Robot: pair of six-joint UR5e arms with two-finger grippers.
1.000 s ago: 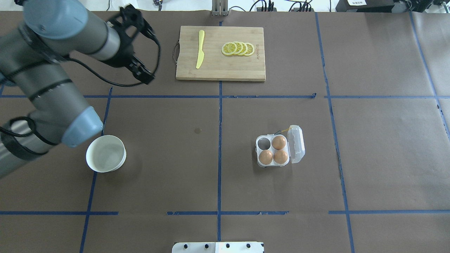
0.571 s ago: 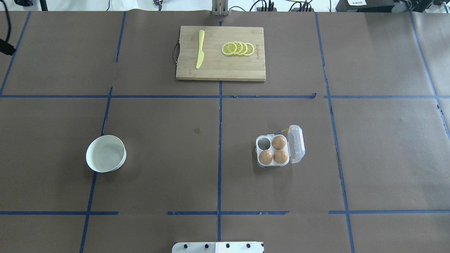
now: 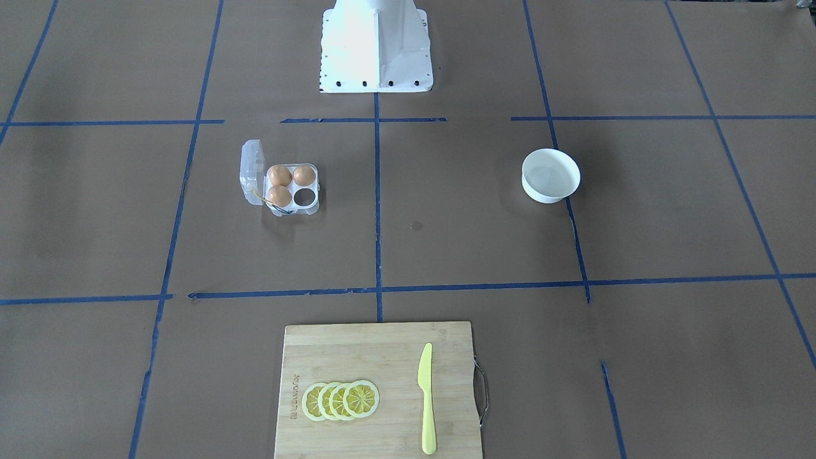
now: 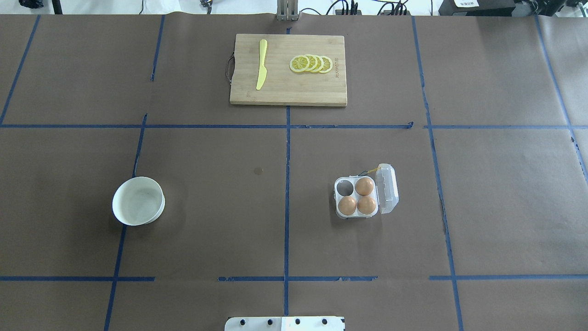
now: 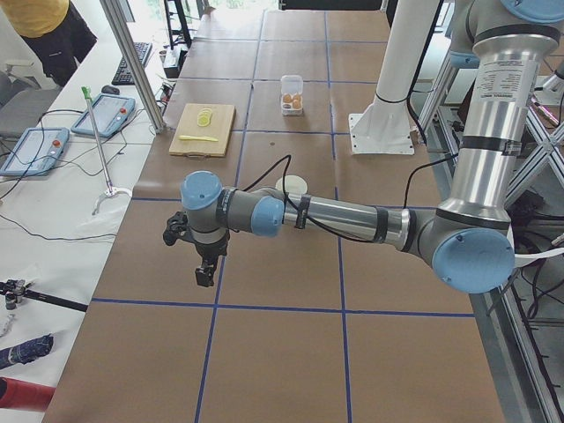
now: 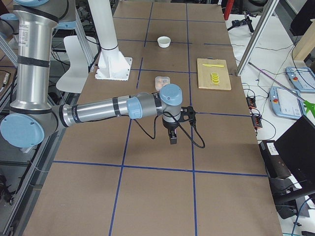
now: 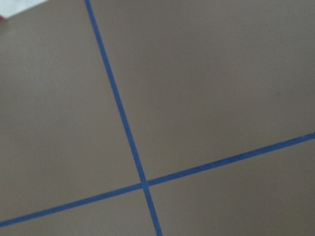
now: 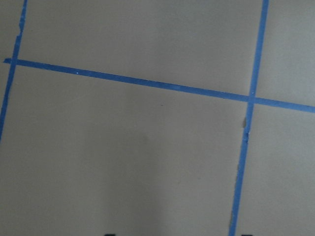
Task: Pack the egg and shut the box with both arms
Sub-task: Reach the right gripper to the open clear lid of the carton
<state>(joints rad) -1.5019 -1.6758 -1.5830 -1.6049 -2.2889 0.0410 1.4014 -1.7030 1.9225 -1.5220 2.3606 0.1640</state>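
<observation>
The clear box (image 4: 344, 187) sits right of centre with its lid (image 4: 387, 189) swung open to the right. Three tan eggs (image 4: 364, 186) fill three cells and the far-left cell is empty. The box also shows in the front view (image 3: 306, 197). I see no egg outside it. My left gripper (image 5: 204, 273) hangs over the table's left end, far from the box. My right gripper (image 6: 173, 139) hangs over the right end. Both show only in side views; the right one is open, but I cannot tell whether the left one is open or shut.
An empty white bowl (image 4: 138, 201) stands at the left. A wooden cutting board (image 4: 288, 89) at the far side holds a yellow knife (image 4: 262, 64) and lemon slices (image 4: 311, 63). The white base block (image 3: 375, 44) is at the robot's edge.
The left arm, which reached over the bowl's side a second ago, has swung out of the overhead view to the left. Box, eggs and bowl have not moved.
</observation>
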